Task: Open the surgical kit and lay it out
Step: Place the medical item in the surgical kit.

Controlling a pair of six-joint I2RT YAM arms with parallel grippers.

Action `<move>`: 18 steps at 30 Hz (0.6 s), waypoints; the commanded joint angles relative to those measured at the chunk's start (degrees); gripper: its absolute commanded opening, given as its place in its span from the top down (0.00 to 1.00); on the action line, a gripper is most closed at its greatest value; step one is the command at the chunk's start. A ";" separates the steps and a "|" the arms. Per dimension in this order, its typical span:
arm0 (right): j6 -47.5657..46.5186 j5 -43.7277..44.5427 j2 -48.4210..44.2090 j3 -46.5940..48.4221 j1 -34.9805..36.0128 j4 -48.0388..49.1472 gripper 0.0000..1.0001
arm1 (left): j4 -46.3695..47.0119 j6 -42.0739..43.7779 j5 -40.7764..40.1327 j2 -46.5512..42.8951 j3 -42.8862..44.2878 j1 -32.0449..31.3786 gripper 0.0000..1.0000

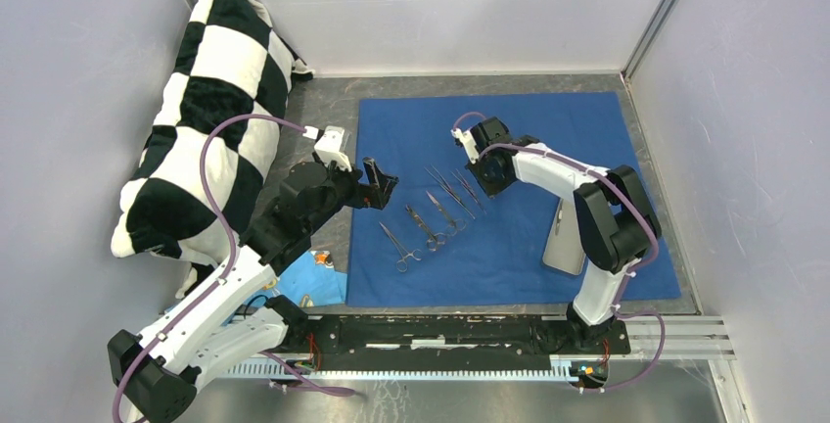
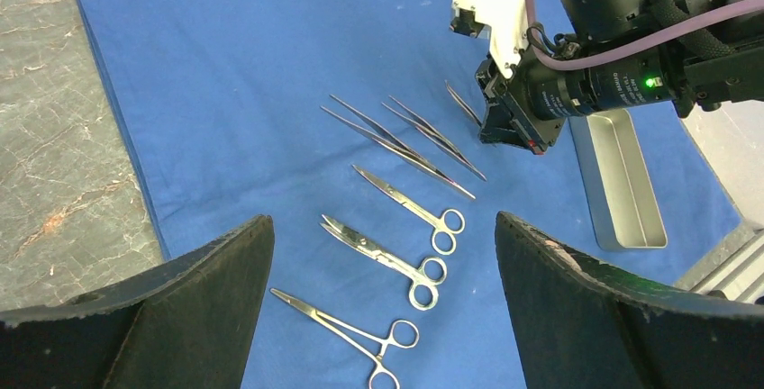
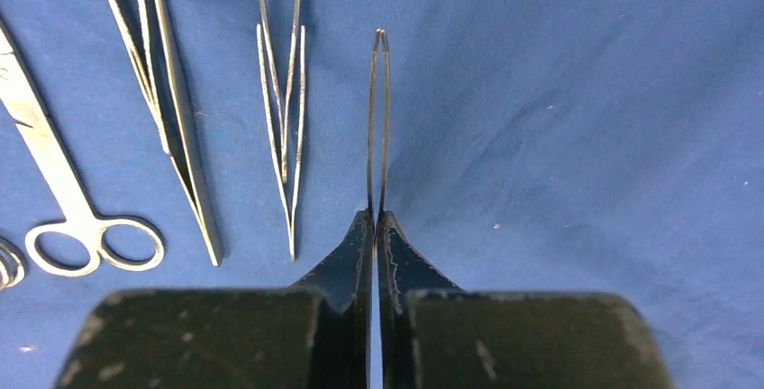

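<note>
While the right tool point(image 3: 378, 227) is clenched on the butt end of a thin pair of tweezers point(image 3: 379, 119), the left tool point(image 2: 383, 227) hangs wide open and empty above the near end of the row. The blue cloth point(image 1: 548, 129) is spread flat on the worktop point(image 1: 333, 110), and the kit lies across it. Three scissors point(image 2: 377, 252) and two long tweezers point(image 2: 396, 148) form a slanting row that, from overhead, climbs from 7 o'clock toward 1 o'clock. The steel tray point(image 2: 622, 182) sits off at 3 o'clock beneath the right arm.

In the right wrist view the held pair runs straight out from the fingertips toward 12 o'clock. Its long axis is in line with the fingers and roughly parallel to its neighbours at 9 o'clock. Whether its points touch the cloth I cannot tell. The left arm is plainly the nearer one. The coming move looks like letting go, so the pair lies at the 1 o'clock end of the row.
</note>
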 commanded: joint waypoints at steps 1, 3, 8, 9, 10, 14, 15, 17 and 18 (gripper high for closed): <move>-1.59 2.67 1.12 2.25 0.05 -2.05 0.97 | 1.91 2.44 -0.10 0.24 1.11 0.32 0.03; -1.97 2.67 1.39 2.13 0.06 -1.98 0.97 | 1.86 2.38 -0.11 0.27 1.06 0.30 0.03; -2.23 2.51 2.29 1.99 0.03 -1.98 0.97 | 1.98 2.36 0.03 0.44 1.04 0.30 0.03; -2.23 2.80 2.42 1.79 0.03 -1.97 0.96 | 1.94 2.36 0.12 0.52 1.03 0.34 0.03; -2.32 2.99 2.42 1.56 0.01 -1.91 0.96 | 1.84 2.35 0.06 0.53 1.03 0.35 0.03; -2.17 3.26 2.56 0.60 0.03 -1.23 0.94 | 1.96 2.36 0.20 0.69 1.03 0.35 0.03; -2.06 3.03 2.70 0.38 0.04 -0.93 0.93 | 2.00 2.36 0.28 0.78 1.03 0.35 0.03; -1.89 2.91 2.99 0.16 0.03 -0.65 0.92 | 2.00 2.27 0.42 0.88 1.05 0.32 0.03; -1.82 2.91 3.18 0.05 0.06 -0.51 0.92 | 1.98 2.27 0.47 1.01 1.03 0.35 0.03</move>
